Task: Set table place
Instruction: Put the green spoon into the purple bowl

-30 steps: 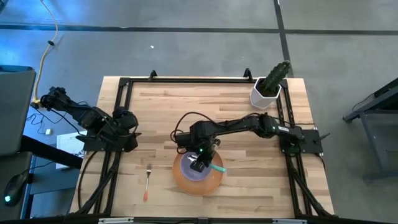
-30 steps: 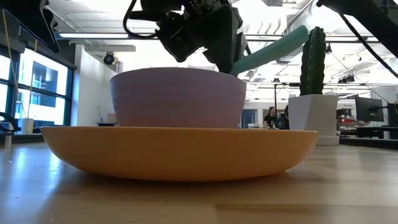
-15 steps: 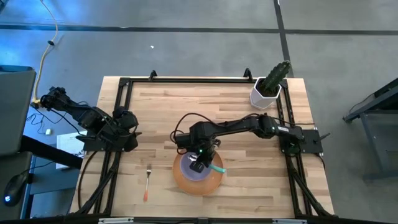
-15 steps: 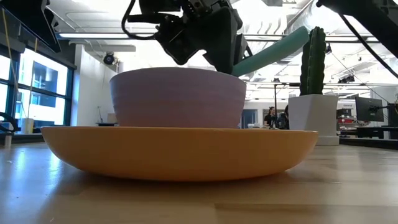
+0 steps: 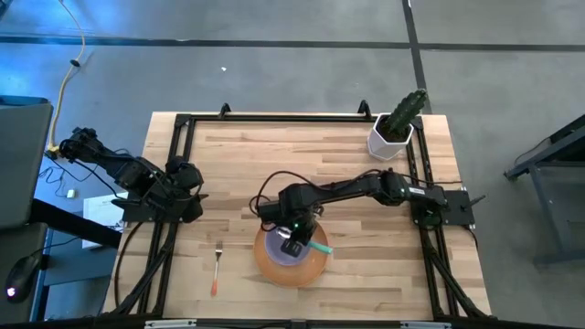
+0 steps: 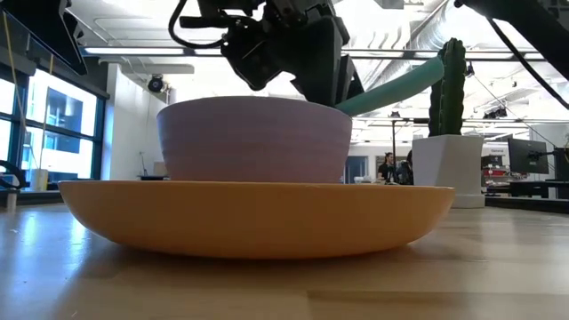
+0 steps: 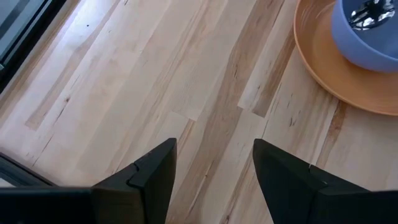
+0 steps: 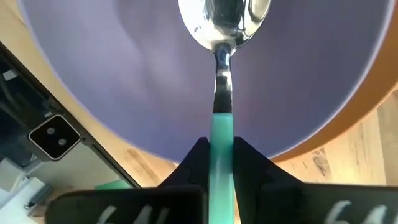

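Note:
The large orange plate (image 5: 274, 270) lies on the wooden table (image 5: 366, 247) near its front edge, and the lavender bowl (image 5: 276, 245) stands in it. My right gripper (image 5: 294, 236) is over the bowl, shut on the teal-handled spoon (image 5: 317, 247). The spoon's metal bowl end (image 8: 224, 18) is down inside the lavender bowl (image 8: 124, 62). The orange-handled fork (image 5: 217, 268) lies flat on the table left of the plate. My left gripper (image 7: 214, 146) is open and empty over bare wood at the table's left side (image 5: 183, 187). My right gripper pinches the spoon's teal handle (image 8: 222, 132) between its two fingers (image 8: 193, 163), close to where the handle meets the metal neck. The fingers come from above, slanting down into the bowl. The handle's free end (image 6: 400, 82) sticks up and out over the bowl's rim.
A white pot with a cactus (image 5: 391, 135) stands at the table's far right corner and shows behind the plate in the low view (image 6: 444, 169). The black frame (image 5: 274, 117) edges the table. Bare wood lies between the fork and my left gripper.
My right gripper has tipped a little over the bowl. The spoon's teal handle now lies flatter, with its free end lower than before. The plate, bowl and fork have stayed where they were.

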Robot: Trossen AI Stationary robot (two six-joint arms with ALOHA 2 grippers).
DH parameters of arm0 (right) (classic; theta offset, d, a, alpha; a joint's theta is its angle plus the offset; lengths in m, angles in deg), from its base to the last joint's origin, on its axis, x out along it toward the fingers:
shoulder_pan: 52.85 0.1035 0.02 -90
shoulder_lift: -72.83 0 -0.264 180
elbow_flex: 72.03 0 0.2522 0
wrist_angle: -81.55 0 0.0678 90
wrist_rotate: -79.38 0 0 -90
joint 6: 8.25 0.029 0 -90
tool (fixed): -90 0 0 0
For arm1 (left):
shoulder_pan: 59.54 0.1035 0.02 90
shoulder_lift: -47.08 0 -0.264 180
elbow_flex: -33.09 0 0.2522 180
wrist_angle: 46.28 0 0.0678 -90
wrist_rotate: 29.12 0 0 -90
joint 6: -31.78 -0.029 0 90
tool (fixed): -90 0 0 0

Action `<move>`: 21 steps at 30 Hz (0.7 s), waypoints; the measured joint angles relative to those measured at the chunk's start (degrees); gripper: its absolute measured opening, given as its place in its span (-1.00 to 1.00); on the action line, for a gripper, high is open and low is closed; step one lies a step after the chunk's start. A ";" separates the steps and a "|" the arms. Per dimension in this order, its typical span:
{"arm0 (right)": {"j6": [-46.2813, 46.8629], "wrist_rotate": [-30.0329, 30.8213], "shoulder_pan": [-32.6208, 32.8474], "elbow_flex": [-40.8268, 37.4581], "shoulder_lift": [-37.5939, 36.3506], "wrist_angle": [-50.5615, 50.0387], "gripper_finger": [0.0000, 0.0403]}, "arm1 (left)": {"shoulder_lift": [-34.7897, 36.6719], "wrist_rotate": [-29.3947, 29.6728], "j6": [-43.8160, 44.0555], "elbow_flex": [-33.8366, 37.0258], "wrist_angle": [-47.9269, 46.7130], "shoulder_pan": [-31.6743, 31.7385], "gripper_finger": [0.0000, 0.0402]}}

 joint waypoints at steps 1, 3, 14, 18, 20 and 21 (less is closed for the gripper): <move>-0.02 0.02 -0.02 0.00 0.00 0.00 -0.88 | 0.00 0.00 0.02 0.00 0.00 0.00 0.00; 0.07 -0.04 0.02 0.00 0.00 0.00 -0.83 | 0.00 -0.01 0.02 0.00 0.01 0.00 0.00; -0.91 -2.45 -0.08 0.00 0.00 1.46 -0.74 | 0.00 -0.07 0.02 0.00 0.07 0.00 0.00; -1.09 -2.47 -0.40 0.00 0.00 1.86 -0.74 | 0.00 -0.18 0.02 0.00 0.07 0.00 0.00; -1.18 -2.43 -0.46 0.00 0.00 1.90 -0.74 | 0.00 -0.22 0.02 0.00 0.06 0.00 0.00; -1.41 -2.43 -0.46 0.00 0.00 1.90 -0.74 | 0.00 -0.24 0.02 0.00 0.05 0.00 0.00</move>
